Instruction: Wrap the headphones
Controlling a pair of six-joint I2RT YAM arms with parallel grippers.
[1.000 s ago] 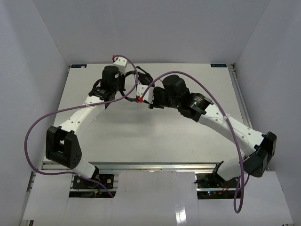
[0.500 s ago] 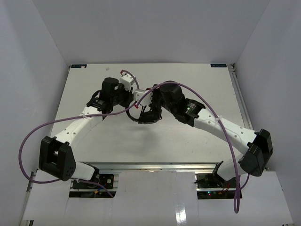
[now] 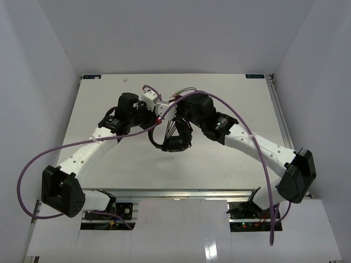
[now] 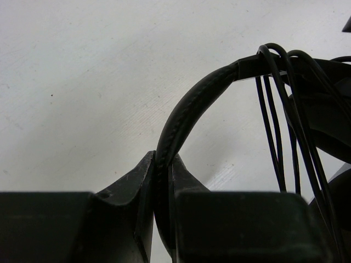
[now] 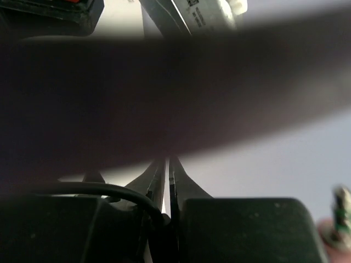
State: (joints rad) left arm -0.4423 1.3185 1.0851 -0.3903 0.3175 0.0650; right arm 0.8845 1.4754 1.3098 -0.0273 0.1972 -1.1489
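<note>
The left hand (image 4: 162, 183) pinches the headphones (image 3: 171, 141) by the headband (image 4: 189, 109), which arcs toward the right hand (image 5: 167, 181). The earcups (image 3: 176, 144) hang over the mid-counter (image 3: 126, 159). The right hand's fingers stand almost pressed together on the thin cable (image 5: 109, 188).

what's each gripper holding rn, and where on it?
Left gripper clamps the headphones' headband partway along its arc. Right gripper: thin cable runs to its nearly closed jaws; grip cannot be told.
</note>
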